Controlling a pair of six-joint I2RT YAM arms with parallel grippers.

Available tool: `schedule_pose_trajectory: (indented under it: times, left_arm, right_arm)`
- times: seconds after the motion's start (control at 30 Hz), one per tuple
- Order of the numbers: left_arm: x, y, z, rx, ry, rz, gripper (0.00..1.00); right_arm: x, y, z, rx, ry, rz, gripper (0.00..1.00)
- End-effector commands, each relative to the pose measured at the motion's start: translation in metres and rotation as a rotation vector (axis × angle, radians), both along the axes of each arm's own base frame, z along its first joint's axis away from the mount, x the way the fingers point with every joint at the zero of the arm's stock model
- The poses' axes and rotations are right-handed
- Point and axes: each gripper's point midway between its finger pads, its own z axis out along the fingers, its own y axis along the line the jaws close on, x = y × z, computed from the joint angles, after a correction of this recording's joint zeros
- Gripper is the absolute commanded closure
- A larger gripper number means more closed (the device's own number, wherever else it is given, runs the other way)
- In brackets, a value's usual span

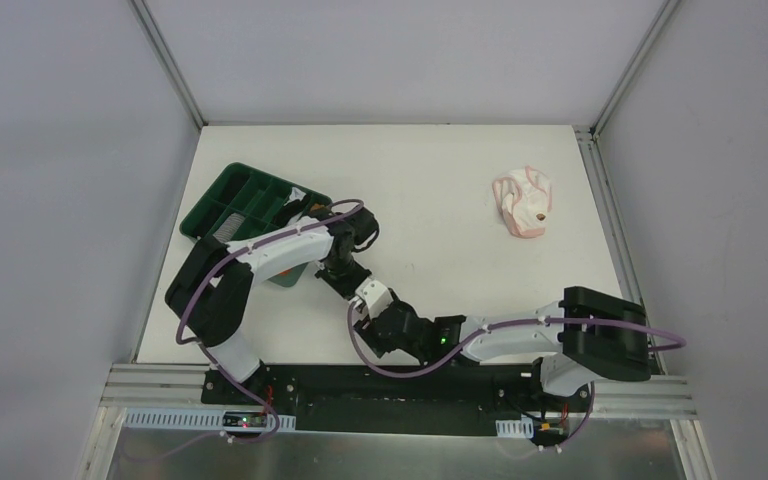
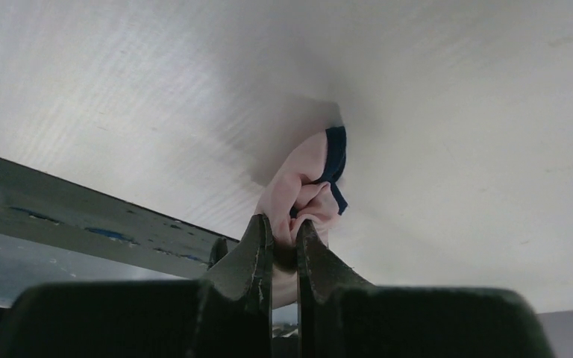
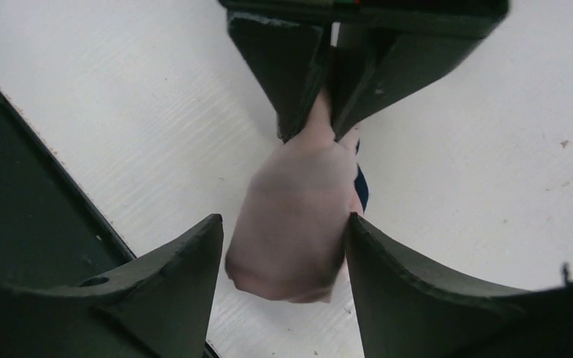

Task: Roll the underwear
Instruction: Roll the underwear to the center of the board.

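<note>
The pink underwear with dark navy edging (image 2: pixel 310 179) is bunched into a roll just above the table near the front edge, and it is hidden by the grippers in the top view (image 1: pixel 371 295). My left gripper (image 2: pixel 284 224) is shut on one end of it; in the top view this gripper (image 1: pixel 353 283) comes from the left. My right gripper (image 3: pixel 283 220) is open, its jaws straddling the free end of the roll (image 3: pixel 295 216); the right finger (image 3: pixel 388 261) touches it. The paler pink-white underwear (image 1: pixel 522 205) lies crumpled at the back right.
A dark green compartment tray (image 1: pixel 245 200) stands at the back left, beside the left arm's elbow. The black rail of the arm bases (image 1: pixel 400 385) runs along the table's near edge, close behind the grippers.
</note>
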Motion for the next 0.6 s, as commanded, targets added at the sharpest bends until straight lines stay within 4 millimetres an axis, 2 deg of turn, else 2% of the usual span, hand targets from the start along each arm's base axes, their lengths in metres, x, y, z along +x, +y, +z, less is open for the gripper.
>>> schedule_pose_trajectory:
  times: [0.0,0.23,0.37,0.47,0.57]
  left_arm:
    - [0.004,-0.022,0.006,-0.017,-0.002,-0.065,1.00]
    - [0.018,-0.048,-0.007,-0.029,0.008,-0.050,1.00]
    - [0.027,-0.058,-0.010,-0.034,0.007,-0.029,1.00]
    - [0.028,-0.061,-0.013,-0.031,0.022,-0.010,1.00]
    - [0.026,-0.061,-0.015,-0.029,0.033,-0.008,1.00]
  right_arm:
    - [0.011,-0.015,0.017,0.070,-0.043,-0.100,0.37]
    - [0.012,-0.061,0.025,0.119,-0.039,-0.203,0.32]
    - [0.018,-0.080,0.028,0.127,-0.064,-0.258,0.30]
    - [0.021,-0.082,0.026,0.100,-0.072,-0.266,0.30]
    - [0.019,-0.073,0.026,0.091,-0.068,-0.239,0.31]
